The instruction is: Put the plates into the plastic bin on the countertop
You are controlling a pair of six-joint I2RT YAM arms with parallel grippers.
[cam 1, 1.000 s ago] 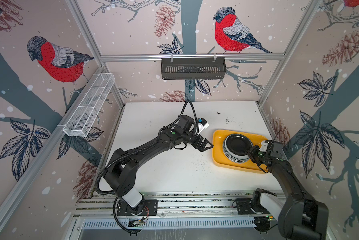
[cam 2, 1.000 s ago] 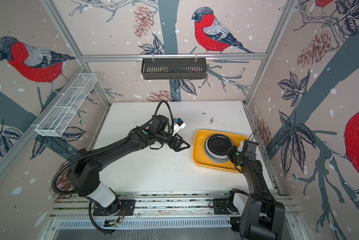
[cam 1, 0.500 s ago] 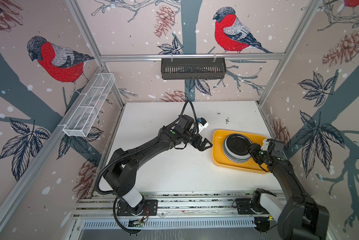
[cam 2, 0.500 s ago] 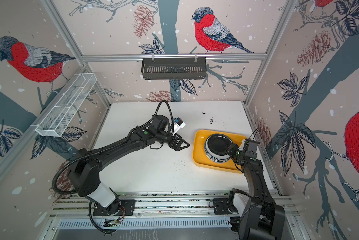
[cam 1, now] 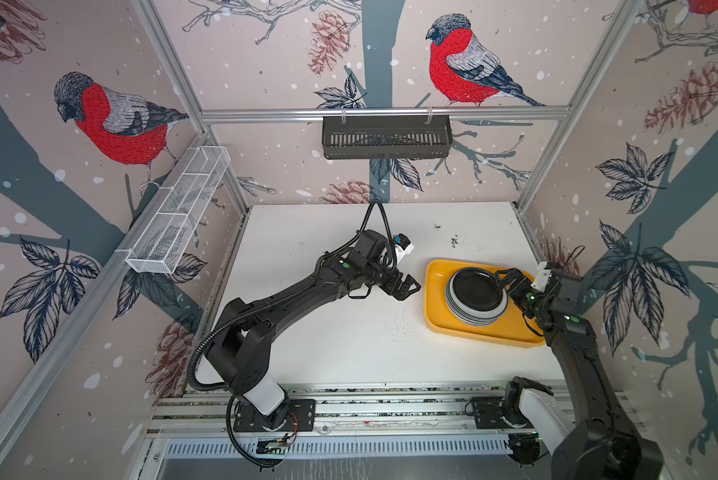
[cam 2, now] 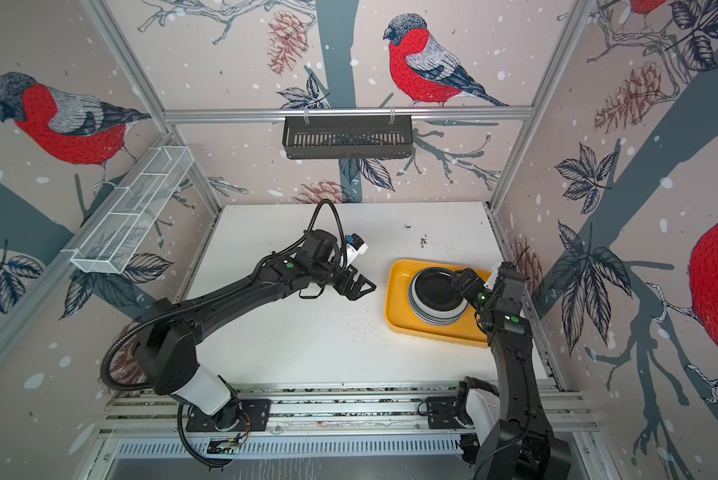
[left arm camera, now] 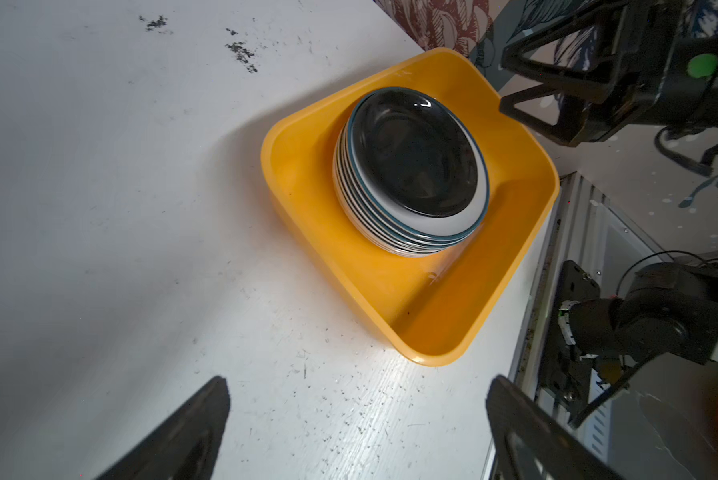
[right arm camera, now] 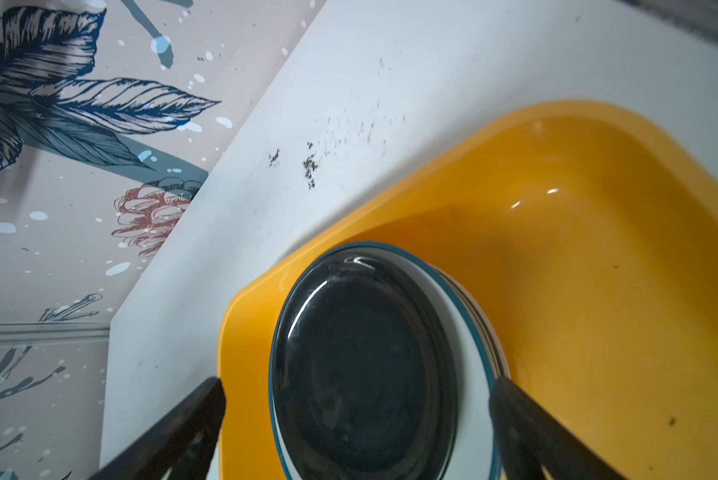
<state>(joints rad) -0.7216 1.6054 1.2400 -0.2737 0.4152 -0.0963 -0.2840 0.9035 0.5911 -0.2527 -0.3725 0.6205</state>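
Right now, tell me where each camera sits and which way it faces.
Both top views: overhead, looking down at the table; left gripper, right gripper and arms show.
Left wrist: beside the bin, facing the plates; its open fingertips show.
Right wrist: close above the plates; open fingertips frame them.
Shared: black plate topping the stack.

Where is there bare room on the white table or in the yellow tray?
The countertop is bare between the left arm and the front rail, and behind the plastic bin toward the back wall. Inside it, only a strip beside the plates is free; the right tool crowds that stack.
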